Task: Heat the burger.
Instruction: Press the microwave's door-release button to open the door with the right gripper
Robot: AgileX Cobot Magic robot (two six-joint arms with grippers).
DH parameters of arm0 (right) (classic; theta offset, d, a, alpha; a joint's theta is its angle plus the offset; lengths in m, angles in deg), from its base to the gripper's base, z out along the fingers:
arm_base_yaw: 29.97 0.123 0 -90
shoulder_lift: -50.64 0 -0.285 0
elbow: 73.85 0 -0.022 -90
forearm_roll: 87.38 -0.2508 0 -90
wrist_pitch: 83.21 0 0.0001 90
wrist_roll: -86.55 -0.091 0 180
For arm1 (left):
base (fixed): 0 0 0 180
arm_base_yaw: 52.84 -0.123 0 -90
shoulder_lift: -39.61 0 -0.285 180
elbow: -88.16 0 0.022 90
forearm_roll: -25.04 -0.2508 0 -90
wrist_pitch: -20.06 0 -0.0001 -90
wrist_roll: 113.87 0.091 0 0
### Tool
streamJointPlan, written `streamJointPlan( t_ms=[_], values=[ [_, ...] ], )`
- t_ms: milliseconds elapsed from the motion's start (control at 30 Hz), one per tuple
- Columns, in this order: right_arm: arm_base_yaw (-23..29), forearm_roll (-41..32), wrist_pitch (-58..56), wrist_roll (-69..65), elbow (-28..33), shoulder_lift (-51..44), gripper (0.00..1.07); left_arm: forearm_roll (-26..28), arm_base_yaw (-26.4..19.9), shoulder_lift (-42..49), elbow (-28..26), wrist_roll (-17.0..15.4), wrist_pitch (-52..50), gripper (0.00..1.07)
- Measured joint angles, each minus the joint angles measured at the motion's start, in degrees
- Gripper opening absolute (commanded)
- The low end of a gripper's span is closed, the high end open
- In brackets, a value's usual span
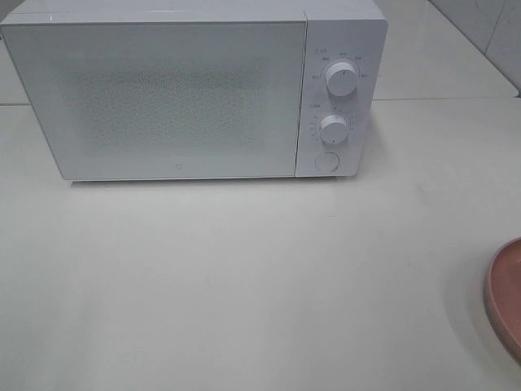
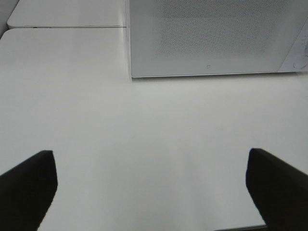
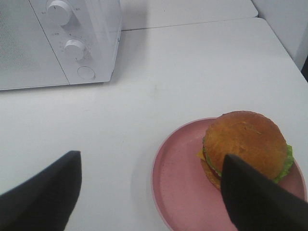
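Observation:
The burger (image 3: 243, 142), with a glossy brown bun, green lettuce and yellow cheese, sits on the far side of a pink plate (image 3: 175, 187) in the right wrist view. My right gripper (image 3: 149, 163) hovers open above the table, one finger (image 3: 260, 202) overlapping the burger's near edge in the picture. The white microwave (image 1: 195, 90) stands at the back with its door closed. My left gripper (image 2: 149, 159) is open over bare table, facing the microwave (image 2: 216, 38) front. In the exterior high view only the plate's rim (image 1: 506, 297) shows at the right edge; neither gripper nor the burger appears there.
Two round dials (image 1: 340, 79) and a round button (image 1: 326, 161) are on the microwave's right panel. A seam between table tops (image 2: 67, 27) runs behind the microwave. The white table (image 1: 244, 277) stretches in front of it.

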Motion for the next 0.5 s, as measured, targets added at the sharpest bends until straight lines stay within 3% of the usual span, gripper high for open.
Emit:
streamJointPlan(
  t_ms=[500],
  values=[
    [0.00, 0.00, 0.00, 0.00, 0.00, 0.00, 0.76, 0.00, 0.00, 0.00, 0.00, 0.00, 0.00, 1.00]
  ],
)
